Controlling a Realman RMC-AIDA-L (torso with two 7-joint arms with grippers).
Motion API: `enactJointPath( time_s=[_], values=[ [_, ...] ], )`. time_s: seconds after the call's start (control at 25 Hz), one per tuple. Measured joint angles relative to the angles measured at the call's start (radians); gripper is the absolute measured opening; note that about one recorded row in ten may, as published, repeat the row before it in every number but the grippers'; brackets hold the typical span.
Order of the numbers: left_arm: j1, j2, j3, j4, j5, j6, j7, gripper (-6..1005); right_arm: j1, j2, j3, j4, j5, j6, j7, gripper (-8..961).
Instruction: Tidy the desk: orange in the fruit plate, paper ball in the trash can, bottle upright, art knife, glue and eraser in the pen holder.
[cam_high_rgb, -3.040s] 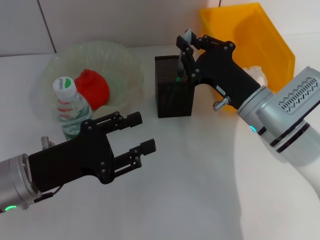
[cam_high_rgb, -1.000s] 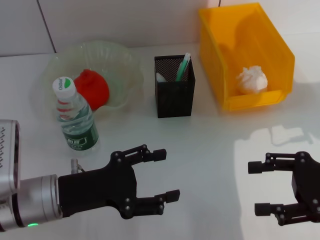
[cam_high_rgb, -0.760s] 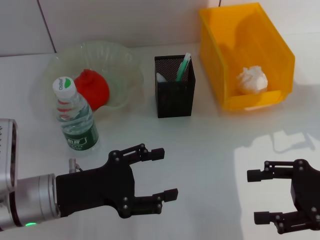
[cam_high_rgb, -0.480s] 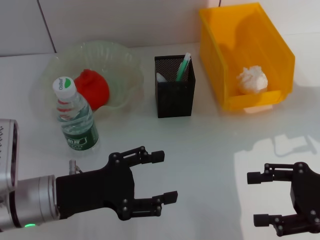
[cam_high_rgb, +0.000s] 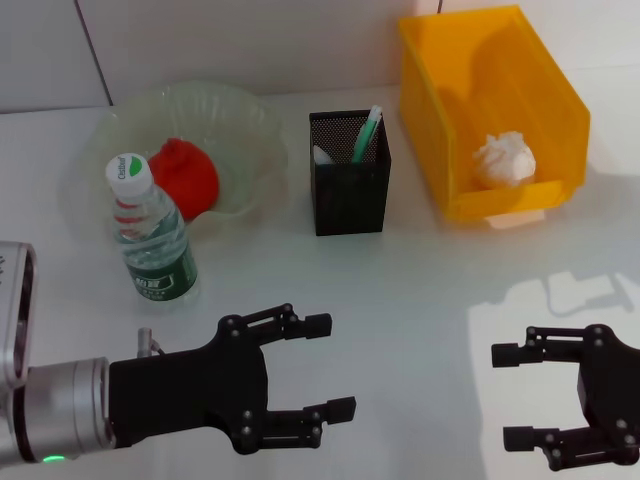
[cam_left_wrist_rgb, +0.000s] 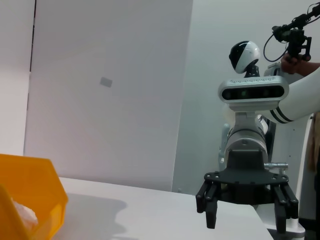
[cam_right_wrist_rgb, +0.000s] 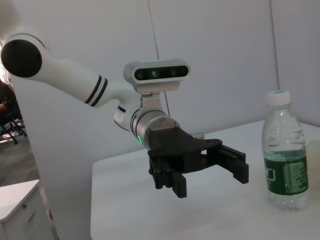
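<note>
The orange (cam_high_rgb: 185, 178) lies in the clear fruit plate (cam_high_rgb: 250, 135) at the back left. In front of the plate the bottle (cam_high_rgb: 150, 235) stands upright; it also shows in the right wrist view (cam_right_wrist_rgb: 285, 160). The black mesh pen holder (cam_high_rgb: 348, 195) holds a slim green and white item (cam_high_rgb: 366, 133) and a white piece (cam_high_rgb: 322, 155); which is art knife, glue or eraser I cannot tell. The paper ball (cam_high_rgb: 505, 160) rests in the yellow trash can (cam_high_rgb: 470, 60). My left gripper (cam_high_rgb: 330, 365) hovers open at the front left, empty. My right gripper (cam_high_rgb: 506, 396) hovers open at the front right, empty.
The white table's far edge meets a wall behind the plate and bin. In the left wrist view the yellow bin (cam_left_wrist_rgb: 30, 195) is at one side and my right gripper (cam_left_wrist_rgb: 245, 215) faces the camera. The right wrist view shows my left gripper (cam_right_wrist_rgb: 210, 177) beside the bottle.
Three seconds ago my right gripper was over the pen holder with the green item; it has since let go and drawn back to the front right. Lately both grippers only drifted slightly.
</note>
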Motion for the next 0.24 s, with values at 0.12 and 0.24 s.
enactJointPath(
  time_s=[0.12,0.24],
  values=[
    [0.001,0.000,0.000,0.000,0.000,0.000,0.000,827,0.000,0.002,0.000,0.000,0.000,0.006,-0.001,768],
    [0.005,0.001,0.000,0.000,0.000,0.002,0.000,827,-0.001,0.004,0.000,-0.001,0.000,0.006,-0.007,768]
  ],
)
